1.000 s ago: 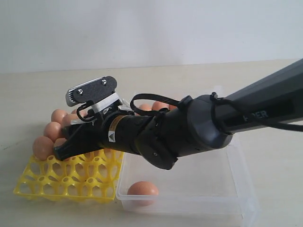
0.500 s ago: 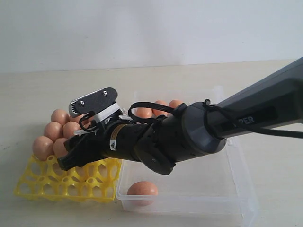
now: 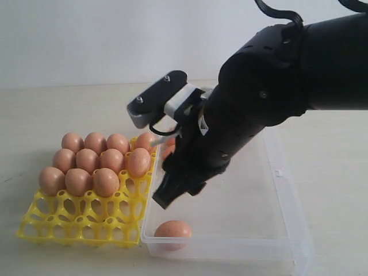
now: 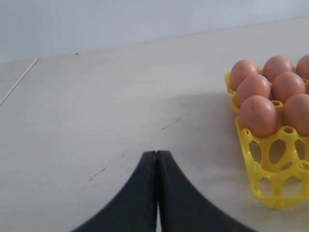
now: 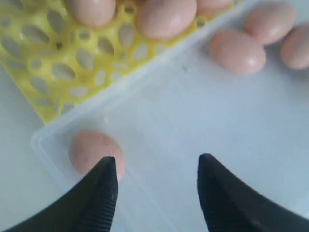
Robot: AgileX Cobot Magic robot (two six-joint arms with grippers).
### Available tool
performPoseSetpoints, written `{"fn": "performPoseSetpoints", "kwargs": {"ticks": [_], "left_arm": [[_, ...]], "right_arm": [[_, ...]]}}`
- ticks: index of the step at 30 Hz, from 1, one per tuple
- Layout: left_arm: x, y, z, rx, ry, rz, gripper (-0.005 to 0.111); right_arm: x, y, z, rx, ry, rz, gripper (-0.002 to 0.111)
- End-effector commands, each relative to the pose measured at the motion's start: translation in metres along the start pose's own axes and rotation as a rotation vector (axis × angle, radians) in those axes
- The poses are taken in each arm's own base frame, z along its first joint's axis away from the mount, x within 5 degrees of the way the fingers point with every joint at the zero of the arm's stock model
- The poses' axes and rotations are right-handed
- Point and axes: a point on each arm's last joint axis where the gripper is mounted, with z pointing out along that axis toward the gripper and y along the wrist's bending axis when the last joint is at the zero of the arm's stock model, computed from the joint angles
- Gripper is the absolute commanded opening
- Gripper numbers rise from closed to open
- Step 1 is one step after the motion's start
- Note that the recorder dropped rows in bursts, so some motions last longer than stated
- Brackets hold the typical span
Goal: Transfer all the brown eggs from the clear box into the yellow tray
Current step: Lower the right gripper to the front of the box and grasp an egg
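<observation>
The yellow tray (image 3: 80, 221) lies on the left with several brown eggs (image 3: 92, 164) filling its back rows. To its right is the clear box (image 3: 259, 221). One brown egg (image 3: 173, 230) rests in the box's front left corner, and others show as slivers behind the arm (image 3: 168, 150). My right gripper (image 3: 164, 198) hangs open and empty over the box's left side. In the right wrist view the right gripper (image 5: 157, 162) is just beside the corner egg (image 5: 89, 147), with three more eggs (image 5: 237, 50) further in. My left gripper (image 4: 157, 153) is shut over bare table beside the tray (image 4: 270, 164).
The pale tabletop (image 4: 111, 96) spreads left of the tray. My bulky right arm (image 3: 270, 98) fills the space over the box's back half. A white wall (image 3: 86, 40) stands behind the table.
My right arm has swung from over the tray to over the clear box and turned downward, uncovering the tray's eggs. The corner egg has not moved.
</observation>
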Motion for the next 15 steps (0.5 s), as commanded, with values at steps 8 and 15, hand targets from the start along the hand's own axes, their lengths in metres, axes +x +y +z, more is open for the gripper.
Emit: {"fn": "performPoseSetpoints", "kwargs": {"ticks": [8, 15], "left_arm": [[-0.002, 0.0, -0.001, 0.005, -0.019, -0.005, 0.0], [-0.002, 0.0, -0.001, 0.005, -0.019, -0.005, 0.0]], "right_arm": [[0.012, 0.003, 0.018, -0.08, 0.151, -0.061, 0.049], [0.014, 0.01, 0.032, -0.159, 0.181, -0.118, 0.049]]}}
